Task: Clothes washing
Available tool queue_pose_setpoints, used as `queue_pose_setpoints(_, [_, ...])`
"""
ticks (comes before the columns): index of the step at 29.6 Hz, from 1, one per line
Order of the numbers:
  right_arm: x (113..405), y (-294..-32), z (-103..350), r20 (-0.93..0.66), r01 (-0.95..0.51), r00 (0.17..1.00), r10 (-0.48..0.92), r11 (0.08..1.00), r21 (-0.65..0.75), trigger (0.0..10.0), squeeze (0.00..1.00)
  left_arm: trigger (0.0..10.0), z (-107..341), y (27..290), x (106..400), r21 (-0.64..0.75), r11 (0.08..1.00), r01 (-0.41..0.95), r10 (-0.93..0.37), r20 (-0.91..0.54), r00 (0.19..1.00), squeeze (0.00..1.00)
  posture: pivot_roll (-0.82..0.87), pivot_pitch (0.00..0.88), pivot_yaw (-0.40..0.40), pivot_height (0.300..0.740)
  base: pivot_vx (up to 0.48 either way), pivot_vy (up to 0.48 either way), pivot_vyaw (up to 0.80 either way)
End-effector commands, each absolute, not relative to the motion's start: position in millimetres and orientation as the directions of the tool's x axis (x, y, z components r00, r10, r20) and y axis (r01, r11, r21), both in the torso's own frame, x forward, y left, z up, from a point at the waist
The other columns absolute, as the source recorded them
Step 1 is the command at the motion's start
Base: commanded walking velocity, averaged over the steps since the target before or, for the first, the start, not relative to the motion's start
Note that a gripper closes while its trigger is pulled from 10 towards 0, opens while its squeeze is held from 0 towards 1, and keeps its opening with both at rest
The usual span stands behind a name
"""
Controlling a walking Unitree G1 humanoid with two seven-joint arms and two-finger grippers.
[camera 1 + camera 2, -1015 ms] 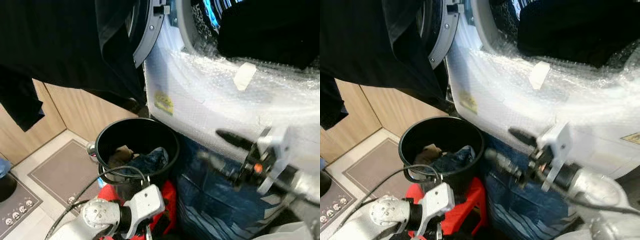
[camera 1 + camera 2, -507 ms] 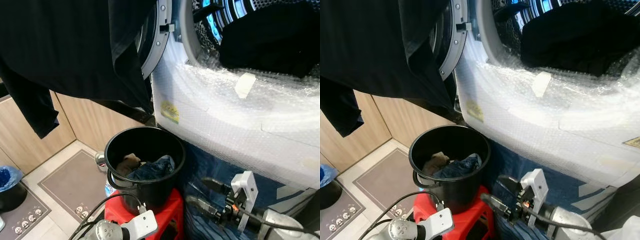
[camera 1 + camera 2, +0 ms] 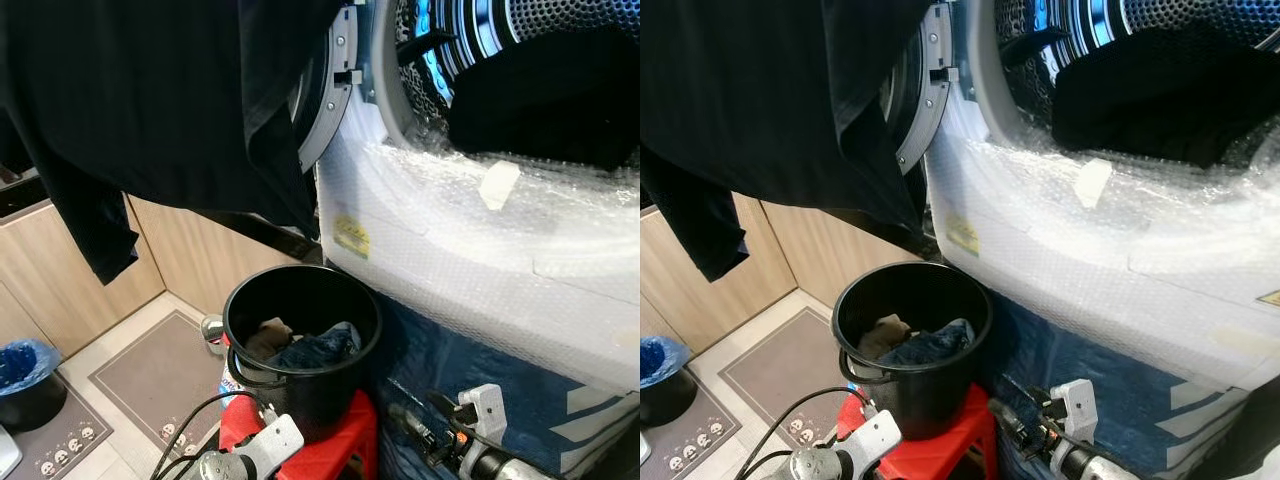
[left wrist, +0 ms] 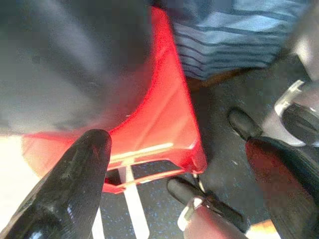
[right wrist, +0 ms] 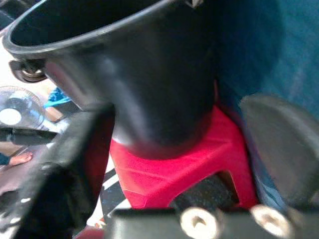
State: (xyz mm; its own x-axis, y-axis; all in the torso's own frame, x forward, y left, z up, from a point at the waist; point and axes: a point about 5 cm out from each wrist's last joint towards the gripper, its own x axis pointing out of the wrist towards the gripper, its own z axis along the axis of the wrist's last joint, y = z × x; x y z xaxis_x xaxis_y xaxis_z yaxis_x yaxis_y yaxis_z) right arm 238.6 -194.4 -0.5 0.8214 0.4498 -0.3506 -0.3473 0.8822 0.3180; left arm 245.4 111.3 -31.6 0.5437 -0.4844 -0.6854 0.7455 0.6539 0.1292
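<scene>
A black bucket (image 3: 302, 345) sits on a red stool (image 3: 330, 450), holding dark blue clothes (image 3: 315, 348). Black garments (image 3: 170, 100) hang over pale wood-grain cabinets (image 3: 60, 270).

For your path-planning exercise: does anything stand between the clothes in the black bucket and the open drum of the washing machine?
Nothing blocks the drum mouth itself, but a dark garment already lies in it, over the bubble-wrapped rim. The blue clothes in the black plastic bucket must rise past that rim. A hanging black garment drapes over the door, left of the opening.
</scene>
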Motion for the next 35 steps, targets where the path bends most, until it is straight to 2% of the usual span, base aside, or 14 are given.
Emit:
queue_pose_setpoints(1, [238.6, -200.4, -8.5, -0.378, -0.288, 0.843, 0.383, 0.914, 0.285, 10.0, 0.0, 10.0, -34.3, 119.6, 248.0, 0.152, 0.703, 0.694, -0.433, -0.683, 0.588, 0.0, -0.04, 0.0, 0.052, 0.74, 0.0, 0.0, 0.0])
queue_pose_setpoints(5, [232.2, -204.4, -27.6, -0.475, -0.199, 0.835, 0.279, 0.957, 0.213, 10.0, 0.0, 10.0, -42.6, 127.2, 245.0, 0.168, 0.793, 0.586, -0.334, -0.685, 0.648, 0.0, -0.03, 0.0, 0.036, 0.74, 0.0, 0.0, 0.0])
queue_pose_setpoints(8, [230.7, -203.2, -32.0, -0.495, -0.189, 0.827, 0.267, 0.961, 0.202, 10.0, 0.0, 10.0, -45.1, 130.1, 243.6, 0.176, 0.816, 0.551, -0.3, -0.686, 0.663, 0.0, -0.02, 0.0, 0.031, 0.74, 0.0, 0.0, 0.0])
queue_pose_setpoints(11, [223.9, -200.0, -42.8, -0.558, -0.189, 0.794, 0.242, 0.97, 0.152, 10.0, 0.0, 10.0, -50.5, 138.9, 238.7, 0.203, 0.866, 0.457, -0.208, -0.685, 0.699, 0.0, -0.02, 0.0, 0.018, 0.74, 0.0, 0.0, 0.0])
queue_pose_setpoints(17, [204.0, -204.2, -62.4, -0.664, -0.083, 0.742, 0.096, 0.995, 0.052, 10.0, 0.0, 10.0, -59.4, 150.5, 226.8, 0.242, 0.911, 0.334, -0.082, -0.687, 0.722, 0.0, -0.02, 0.0, 0.014, 0.74, 0.0, 0.0, 0.0])
queue_pose_setpoints(21, [176.4, -210.7, -78.6, -0.743, 0.024, 0.669, -0.019, 1.0, -0.003, 10.0, 0.0, 10.0, -64.8, 155.0, 218.6, 0.215, 0.934, 0.287, -0.055, -0.705, 0.707, 0.0, -0.03, 0.0, 0.023, 0.74, 0.0, 0.0, 0.0])
queue_pose_setpoints(25, [166.5, -211.3, -83.6, -0.764, 0.053, 0.643, -0.044, 0.999, -0.013, 10.0, 0.0, 10.0, -66.1, 155.9, 216.4, 0.227, 0.93, 0.289, -0.047, -0.707, 0.706, 0.0, -0.04, 0.0, 0.033, 0.74, 0.0, 0.0, 0.0])
queue_pose_setpoints(31, [138.4, -214.9, -95.5, -0.821, 0.117, 0.558, -0.118, 0.991, -0.062, 10.0, 0.0, 10.0, -70.8, 161.9, 207.9, 0.226, 0.932, 0.283, -0.033, -0.725, 0.688, 0.0, -0.05, 0.0, 0.049, 0.74, 0.0, 0.0, 0.0])
queue_pose_setpoints(33, [124.8, -218.3, -99.9, -0.841, 0.182, 0.516, -0.163, 0.98, -0.078, 10.0, 0.0, 10.0, -73.3, 163.8, 204.0, 0.164, 0.953, 0.256, -0.05, -0.744, 0.666, 0.0, -0.06, 0.0, 0.055, 0.74, 0.0, 0.0, 0.0])
queue_pose_setpoints(35, [119.0, -219.3, -101.9, -0.853, 0.18, 0.49, -0.178, 0.979, -0.1, 10.0, 0.0, 10.0, -74.7, 165.3, 201.5, 0.121, 0.969, 0.214, -0.052, -0.751, 0.658, 0.0, -0.07, 0.0, 0.059, 0.74, 0.0, 0.0, 0.0])
